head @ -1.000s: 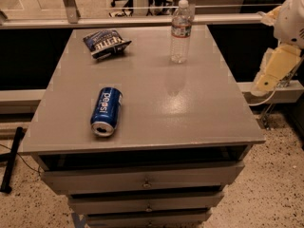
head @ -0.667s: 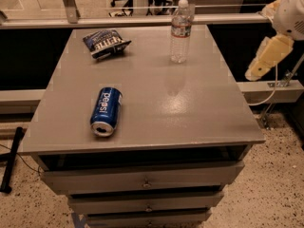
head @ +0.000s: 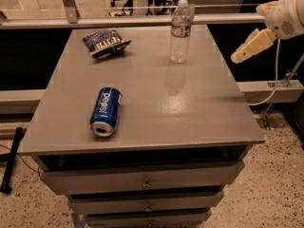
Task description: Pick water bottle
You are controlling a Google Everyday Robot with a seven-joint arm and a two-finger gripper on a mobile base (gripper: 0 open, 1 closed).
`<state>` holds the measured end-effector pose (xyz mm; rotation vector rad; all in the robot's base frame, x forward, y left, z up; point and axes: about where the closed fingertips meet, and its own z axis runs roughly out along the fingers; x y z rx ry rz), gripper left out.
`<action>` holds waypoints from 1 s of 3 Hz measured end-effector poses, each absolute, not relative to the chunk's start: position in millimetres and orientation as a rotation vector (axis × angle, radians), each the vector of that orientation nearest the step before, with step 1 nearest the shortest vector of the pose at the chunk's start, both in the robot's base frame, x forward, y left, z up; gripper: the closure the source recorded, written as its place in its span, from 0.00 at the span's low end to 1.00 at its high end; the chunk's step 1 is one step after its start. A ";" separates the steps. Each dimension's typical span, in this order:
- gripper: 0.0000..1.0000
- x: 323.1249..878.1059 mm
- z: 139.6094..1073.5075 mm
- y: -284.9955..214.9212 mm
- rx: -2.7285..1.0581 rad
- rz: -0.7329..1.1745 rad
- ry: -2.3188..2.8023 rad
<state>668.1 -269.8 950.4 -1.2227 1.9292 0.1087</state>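
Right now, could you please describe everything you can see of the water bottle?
The water bottle is a tall, clear, ribbed plastic bottle with a white cap and a white-and-red label band. It stands upright, capped, near the far edge of the grey table, right of centre in the view, touching only the tabletop. The gripper hangs apart from it, beyond the table's right side.

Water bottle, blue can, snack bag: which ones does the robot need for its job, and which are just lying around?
For the job: water bottle, standing upright near the far edge of the table; gripper, in the air off the table's right side, touching nothing.
Just lying about: Pepsi can, on its side, front left; snack bag, back left.
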 end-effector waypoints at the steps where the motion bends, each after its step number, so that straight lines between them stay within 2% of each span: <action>1: 0.00 678.7 938.6 -259.7 -1.164 0.250 1.892; 3: 0.00 683.0 931.7 -240.5 -1.151 0.290 1.856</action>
